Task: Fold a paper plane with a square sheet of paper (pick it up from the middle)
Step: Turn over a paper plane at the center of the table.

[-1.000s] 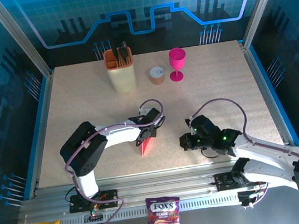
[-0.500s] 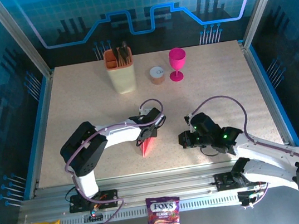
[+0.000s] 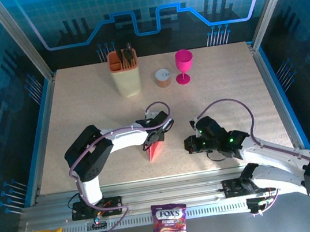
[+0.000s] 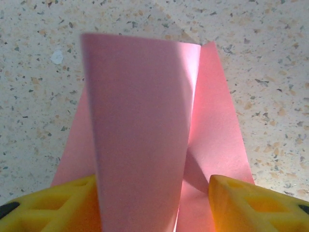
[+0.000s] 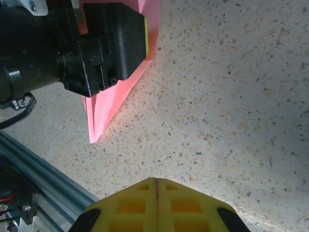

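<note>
Left pincer spread astride paper plane, edges seemingly unpinched; right pincer pressed together.

table speckled | orange holder | small round tub | goblet | folded paper

Both arms, the left arm and the right arm, pair white tubular links with chunky black joint housings. A thin purple cable loops along each. A small green light glows on the right wrist. The fingers are yellow with triangular cut-outs.
</note>
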Robot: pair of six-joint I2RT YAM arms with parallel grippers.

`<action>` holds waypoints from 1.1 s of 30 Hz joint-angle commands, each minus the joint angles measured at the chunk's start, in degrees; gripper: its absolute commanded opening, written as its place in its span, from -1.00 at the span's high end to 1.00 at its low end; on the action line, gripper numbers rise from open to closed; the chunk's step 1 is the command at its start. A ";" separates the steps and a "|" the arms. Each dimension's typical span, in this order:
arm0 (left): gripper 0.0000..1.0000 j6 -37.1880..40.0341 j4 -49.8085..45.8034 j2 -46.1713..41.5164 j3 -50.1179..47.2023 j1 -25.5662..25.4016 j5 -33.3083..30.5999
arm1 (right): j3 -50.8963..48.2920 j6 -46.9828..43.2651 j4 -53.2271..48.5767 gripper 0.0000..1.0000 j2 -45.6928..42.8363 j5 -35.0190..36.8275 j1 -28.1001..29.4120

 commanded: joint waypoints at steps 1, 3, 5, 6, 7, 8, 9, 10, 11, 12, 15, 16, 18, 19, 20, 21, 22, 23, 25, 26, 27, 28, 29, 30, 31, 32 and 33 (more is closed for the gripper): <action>-0.18 1.69 -3.79 -0.82 2.80 -0.14 0.13 | 1.79 -0.98 0.07 1.00 0.35 -0.41 1.05; -0.19 2.68 -4.48 -1.31 4.12 -0.18 -0.20 | 1.87 -0.94 0.40 1.00 0.66 -0.58 1.05; -0.21 3.37 -5.00 -1.62 5.20 -0.19 -0.63 | 1.74 -0.76 0.81 1.00 0.97 -0.70 1.14; -0.21 3.64 -5.00 -1.73 5.45 -0.19 -0.79 | 1.70 -0.79 0.88 1.00 1.13 -0.70 1.10; -0.21 3.90 -5.04 -1.82 5.61 -0.19 -0.78 | 1.63 -0.70 0.98 1.00 1.23 -0.64 1.14; -0.21 3.98 -5.16 -1.73 5.82 -0.13 -0.86 | 1.61 -0.69 1.09 1.00 1.32 -0.68 1.14; -0.21 4.01 -5.26 -1.74 5.96 -0.15 -0.87 | 1.51 -0.70 1.15 1.00 1.35 -0.68 1.18; -0.21 4.13 -5.19 -1.69 5.98 -0.18 -0.92 | 1.52 -0.67 1.15 1.00 1.41 -0.78 1.21; -0.21 4.13 -5.20 -1.82 5.99 -0.19 -0.87 | 1.45 -0.70 1.25 1.00 1.34 -0.71 1.23; -0.21 4.18 -5.11 -1.91 5.98 -0.15 -0.81 | 1.46 -0.67 1.24 1.00 1.41 -0.76 1.23; -0.22 4.39 -5.27 -2.33 6.18 -0.19 -1.13 | 1.44 -0.65 1.47 1.00 1.51 -0.81 1.23; -0.22 4.53 -5.23 -2.58 6.31 -0.19 -1.28 | 1.53 -0.70 1.48 1.00 1.62 -0.82 1.22; -0.22 5.54 -5.48 -3.34 7.27 -0.19 -1.55 | 1.57 -0.73 1.44 1.00 1.72 -0.87 1.21; -0.23 6.06 -5.96 -3.91 7.98 -0.13 -2.04 | 1.64 -0.72 1.46 1.00 1.68 -0.80 1.23; -0.24 6.94 -6.48 -4.78 9.02 -0.11 -2.47 | 1.86 -0.78 1.32 1.00 1.55 -0.78 1.23; -0.28 7.75 -7.17 -5.72 10.14 -0.16 -2.78 | 2.25 -1.00 0.89 1.00 1.35 -0.66 1.23; -0.31 8.50 -7.99 -6.94 11.27 -0.14 -3.34 | 2.76 -1.18 0.13 1.00 1.07 -0.17 1.22; -0.35 9.34 -8.69 -8.46 12.53 -0.13 -3.88 | 3.49 -1.50 -1.18 0.93 0.73 0.63 1.23; -0.48 11.06 -9.32 -11.53 13.97 -0.16 -4.82 | 5.06 -2.47 -3.73 0.66 -0.43 2.30 0.93; -0.57 11.80 -9.82 -13.29 14.62 -0.15 -5.56 | 5.94 -3.25 -5.63 0.40 -1.22 3.32 0.43; -0.65 12.31 -10.51 -14.78 15.07 -0.09 -6.48 | 7.16 -4.08 -7.80 0.08 -1.93 4.49 -0.14; -0.81 13.18 -11.11 -16.41 15.45 -0.10 -7.37 | 8.57 -5.04 -10.39 -0.24 -2.71 5.67 -1.19; -0.89 13.88 -11.81 -17.82 15.82 -0.08 -8.44 | 9.97 -5.88 -13.00 -0.51 -3.33 6.92 -2.40; -0.94 14.32 -12.76 -19.10 16.05 -0.05 -9.92 | 11.64 -6.66 -16.14 -0.74 -4.04 8.62 -3.61; -0.99 15.05 -13.21 -20.64 15.93 -0.03 -11.94 | 13.62 -7.58 -19.45 -1.00 -4.58 10.90 -5.35; -1.00 15.92 -13.09 -22.05 15.28 0.17 -13.67 | 15.37 -8.45 -21.93 -0.99 -4.94 12.92 -7.15; -1.00 16.68 -12.71 -23.45 14.33 0.66 -15.54 | 17.12 -9.14 -24.10 -0.99 -5.23 14.98 -9.15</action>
